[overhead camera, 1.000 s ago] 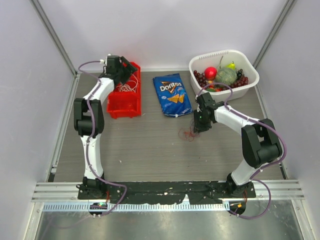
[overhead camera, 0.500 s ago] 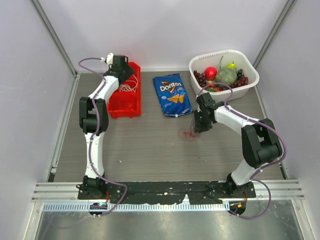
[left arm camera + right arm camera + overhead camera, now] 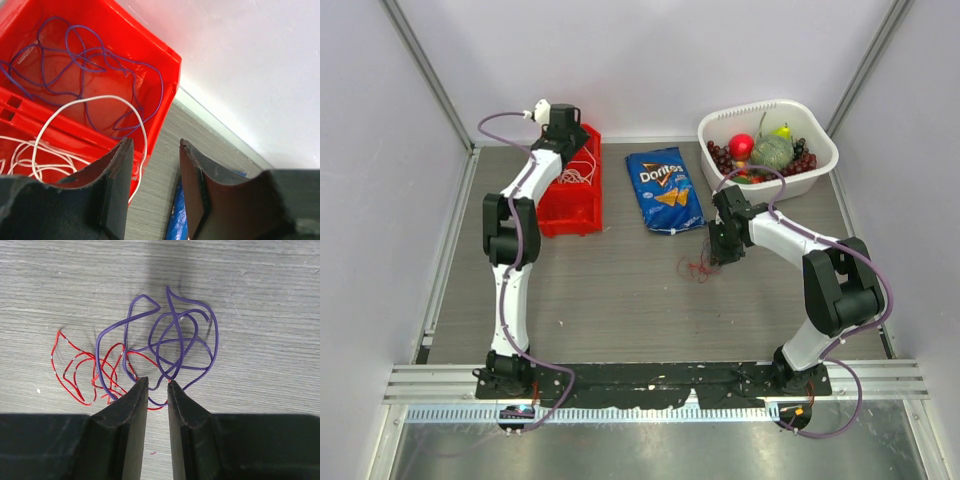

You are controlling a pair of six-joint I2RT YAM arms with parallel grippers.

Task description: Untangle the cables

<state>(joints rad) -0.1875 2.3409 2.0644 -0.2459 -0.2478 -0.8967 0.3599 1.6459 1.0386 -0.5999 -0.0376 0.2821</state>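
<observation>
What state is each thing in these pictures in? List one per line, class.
Red bin: upright, holds loose cables.
Left pincer: open, empty.
Right pincer: almost closed at the tangle; grip unclear.
Tangle: red and purple cables knotted together, lying flat.
Chip bag: lying flat.
Basket: upright, holding fruit.

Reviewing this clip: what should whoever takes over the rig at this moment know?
Grippers: the left gripper is open and empty, above the corner of the red bin. The right gripper is low at the edge of the tangle, fingers nearly together; whether a strand is pinched cannot be told.
Cables: a white cable and a blue-purple cable lie in the bin. A red cable and a purple cable lie looped through each other on the table.
Done: two cables are binned.
Left: separate red from purple.
</observation>
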